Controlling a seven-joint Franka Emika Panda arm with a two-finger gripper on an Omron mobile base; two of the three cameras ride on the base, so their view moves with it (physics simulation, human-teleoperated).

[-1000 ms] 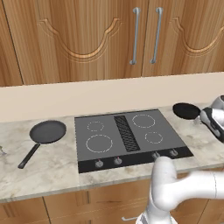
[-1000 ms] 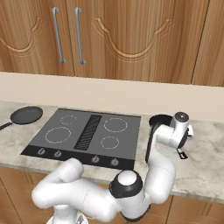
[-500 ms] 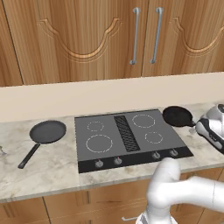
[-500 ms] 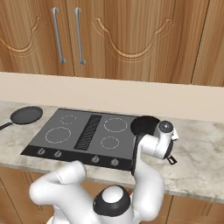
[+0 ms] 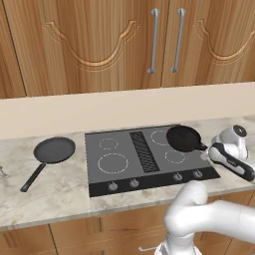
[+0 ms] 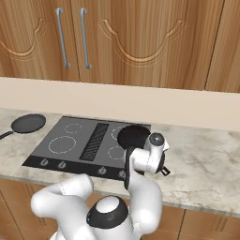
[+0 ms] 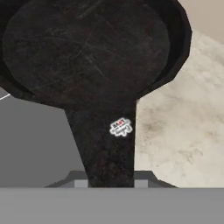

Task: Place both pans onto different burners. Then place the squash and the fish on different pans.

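Two pans are counted: the smaller pan point(image 5: 183, 138) is clamped by the gripper point(image 7: 111, 181) over the cooktop point(image 5: 119, 172); the wider pan point(image 5: 54, 150) lies on the counter point(image 5: 45, 191).

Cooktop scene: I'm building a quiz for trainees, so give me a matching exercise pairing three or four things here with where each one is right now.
Things:
1. smaller pan
2. wider pan
3. pincer
4. vent strip

Places:
A. on the counter left of the cooktop
B. middle of the cooktop
C. over the cooktop's right-hand burners
D. shut on the smaller pan's handle

Pairs: 1-C, 2-A, 3-D, 4-B
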